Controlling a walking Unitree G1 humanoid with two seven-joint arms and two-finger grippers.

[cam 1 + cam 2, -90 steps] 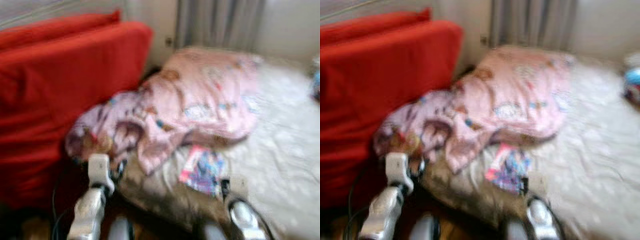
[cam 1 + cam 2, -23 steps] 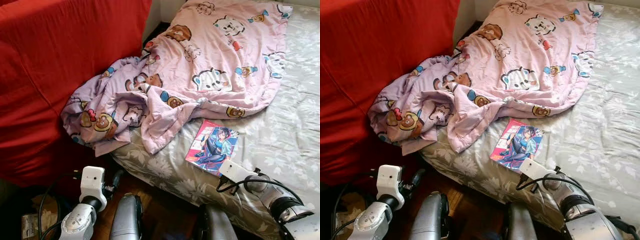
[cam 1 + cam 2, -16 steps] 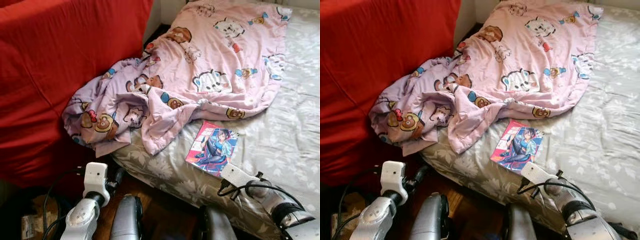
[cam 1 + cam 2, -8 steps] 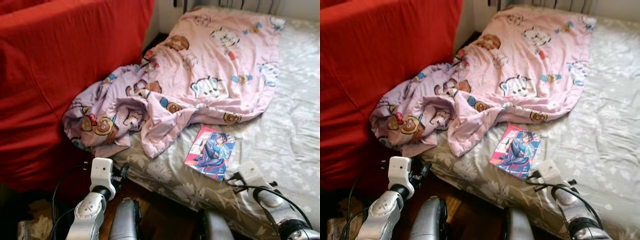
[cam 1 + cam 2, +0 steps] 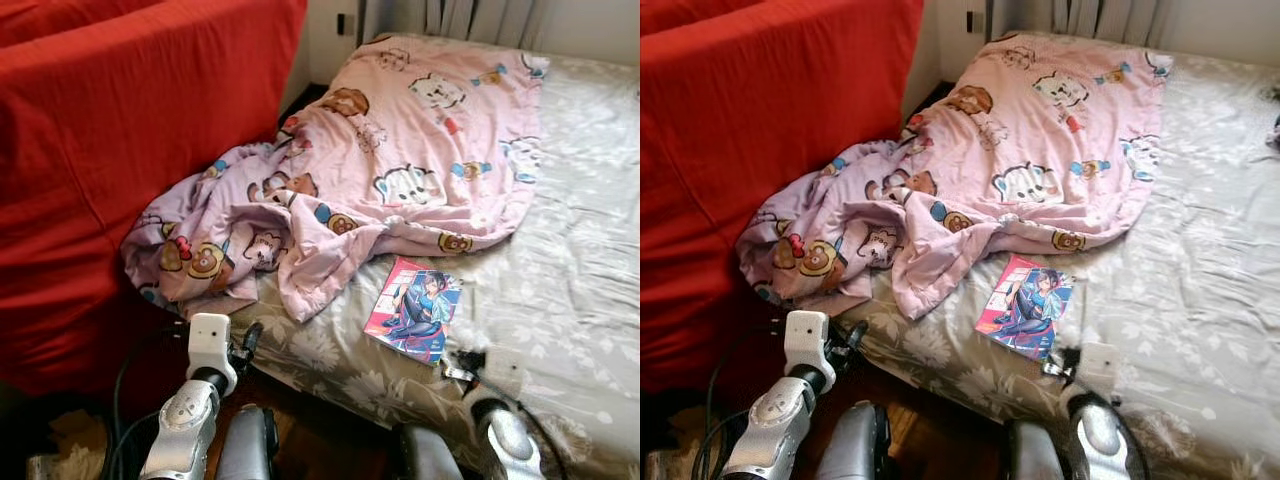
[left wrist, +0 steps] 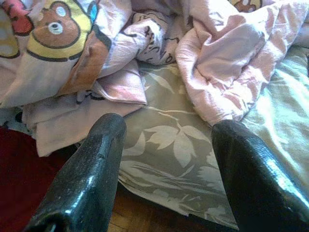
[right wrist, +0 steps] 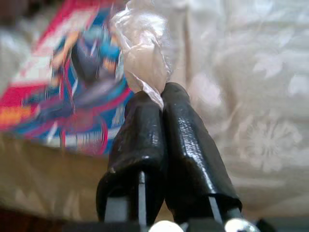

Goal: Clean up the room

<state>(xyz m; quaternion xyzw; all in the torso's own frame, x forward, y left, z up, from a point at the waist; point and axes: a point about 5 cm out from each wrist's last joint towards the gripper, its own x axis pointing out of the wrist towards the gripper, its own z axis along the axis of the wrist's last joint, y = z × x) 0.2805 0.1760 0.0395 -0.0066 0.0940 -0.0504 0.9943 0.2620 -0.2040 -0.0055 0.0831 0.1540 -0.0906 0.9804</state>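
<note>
Right wrist view: right gripper (image 7: pixel 159 104) pinched tight on a scrap of clear wrapper (image 7: pixel 141 55), held just over the bed (image 5: pixel 580 250) at its near edge. Comic book (image 5: pixel 413 308) lies flat just beside, below the rumpled pink blanket (image 5: pixel 400 170). Left gripper (image 6: pixel 166 145) spread wide, holding nothing, low at the mattress corner near the blanket's hanging end; red sofa (image 5: pixel 110 150) beyond. Risk: wrapper is thin and caught only by an end, so it may slip or tear free on a quick swing
</note>
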